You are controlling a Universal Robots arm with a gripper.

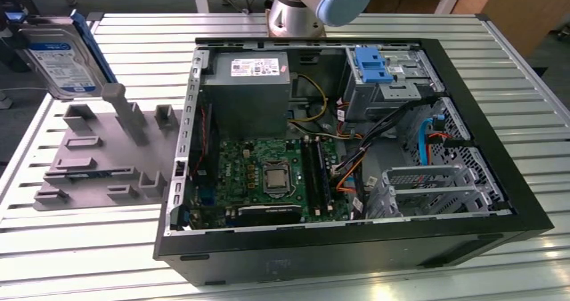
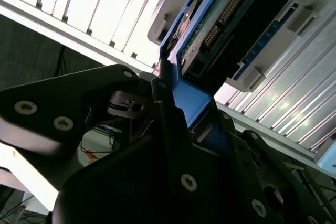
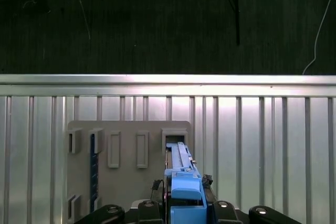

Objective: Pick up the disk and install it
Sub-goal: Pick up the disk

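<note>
Well, in the first wrist view the gripper (image 3: 184,198) is clamping the disk (image 3: 181,174) by its blue carrier frame, jaws pressing in on either side. So the disk is sitting right in the claw, edge-on, with its long axis running straight out from the wrist. Beyond it the grey fixture (image 3: 126,145) is lying on the slatted table (image 3: 262,145).

In the exterior view the disk (image 1: 58,61) is standing on edge at the upper left of the frame, label facing the camera, just over the far end of the fixture (image 1: 98,154). The open computer case (image 1: 356,254) is taking up the centre and right, and its metal drive bays (image 1: 428,187) are lying well apart from the disk. Only the second wrist view is showing the disk's circuit-board underside (image 2: 210,30).
</note>
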